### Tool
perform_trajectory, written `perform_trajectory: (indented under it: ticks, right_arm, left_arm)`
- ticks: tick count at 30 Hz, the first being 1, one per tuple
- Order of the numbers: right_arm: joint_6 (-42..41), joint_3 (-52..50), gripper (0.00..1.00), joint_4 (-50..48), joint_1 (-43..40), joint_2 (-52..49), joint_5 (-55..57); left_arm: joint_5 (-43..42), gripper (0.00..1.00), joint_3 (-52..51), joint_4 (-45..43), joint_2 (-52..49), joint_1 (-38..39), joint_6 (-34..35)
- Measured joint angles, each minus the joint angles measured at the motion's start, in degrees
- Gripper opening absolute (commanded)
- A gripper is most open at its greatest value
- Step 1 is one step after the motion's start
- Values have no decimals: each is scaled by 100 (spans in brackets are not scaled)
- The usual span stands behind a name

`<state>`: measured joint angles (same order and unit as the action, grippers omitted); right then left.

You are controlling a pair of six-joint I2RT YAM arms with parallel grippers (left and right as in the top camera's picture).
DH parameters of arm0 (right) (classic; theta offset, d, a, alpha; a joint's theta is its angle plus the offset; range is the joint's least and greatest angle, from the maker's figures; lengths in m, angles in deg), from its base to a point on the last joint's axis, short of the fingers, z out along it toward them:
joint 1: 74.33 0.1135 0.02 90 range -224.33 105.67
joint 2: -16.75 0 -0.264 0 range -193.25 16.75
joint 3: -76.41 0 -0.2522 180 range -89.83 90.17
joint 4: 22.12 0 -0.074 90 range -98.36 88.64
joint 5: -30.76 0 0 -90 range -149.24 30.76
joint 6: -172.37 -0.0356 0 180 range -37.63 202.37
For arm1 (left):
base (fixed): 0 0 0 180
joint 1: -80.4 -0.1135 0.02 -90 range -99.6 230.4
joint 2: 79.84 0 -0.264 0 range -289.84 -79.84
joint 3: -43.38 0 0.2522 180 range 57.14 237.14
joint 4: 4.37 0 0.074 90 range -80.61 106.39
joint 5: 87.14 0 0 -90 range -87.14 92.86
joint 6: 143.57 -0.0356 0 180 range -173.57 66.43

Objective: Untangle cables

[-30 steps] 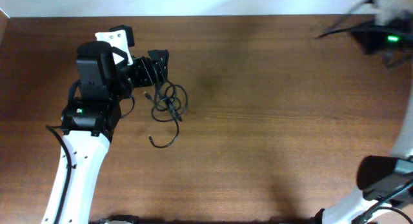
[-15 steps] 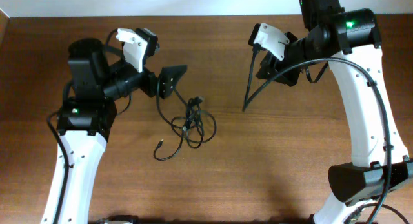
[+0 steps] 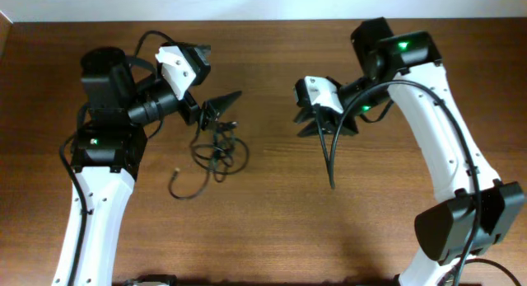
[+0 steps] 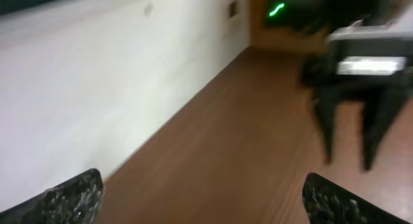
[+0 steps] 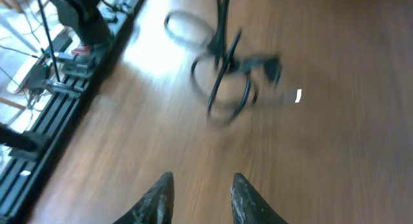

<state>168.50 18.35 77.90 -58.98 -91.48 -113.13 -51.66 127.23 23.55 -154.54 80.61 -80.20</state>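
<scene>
The cables [image 3: 216, 147] are thin black cords in a loose tangle hanging in the air over the brown table, with one plug end trailing to the lower left [image 3: 175, 185]. My left gripper [image 3: 218, 73] is wide open and empty, just above and behind the tangle. In the left wrist view its fingertips [image 4: 72, 197] stand far apart with only table between them, and the cables are out of that view. My right gripper [image 3: 301, 122] is open and empty, to the right of the tangle and pointing toward it. The right wrist view shows the blurred cables [image 5: 226, 75] ahead of my right gripper [image 5: 201, 188].
A thicker black arm cable [image 3: 329, 158] hangs from the right arm onto the table. The right arm's gripper [image 4: 355, 88] shows blurred in the left wrist view. A white wall [image 4: 97, 88] runs along the table's far edge.
The right arm swung in from the far right and came down-left toward the tangle. The left gripper turned. The tangle swung in the air, last to the left.
</scene>
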Motion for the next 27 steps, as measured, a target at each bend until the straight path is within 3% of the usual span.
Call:
perform_trajectory:
  ticks: [7,10,12,14,16,21,27]
  right_arm:
    - [345,-164,35,-586,221,0,-892]
    - [391,-164,38,-640,479,0,-1062]
    - [400,-164,52,-643,715,0,-1134]
    - [389,-166,73,-662,933,0,-1185]
    - [393,-166,85,-732,1132,0,-1204]
    - [177,-175,86,-1307,1266,0,-1200]
    - [-352,-177,86,-1805,1248,0,-1154]
  left_arm:
    - [-1655,99,2,-1775,0,9,890]
    - [-1958,99,4,-2074,0,11,1266]
    - [-2079,99,4,-2087,0,20,1425]
    - [-2138,99,4,-2090,0,26,1488]
    - [-2162,99,4,-2090,0,33,1534]
    - [-2151,94,4,-2094,0,33,1781]
    - [-1414,93,4,-2214,0,42,2756]
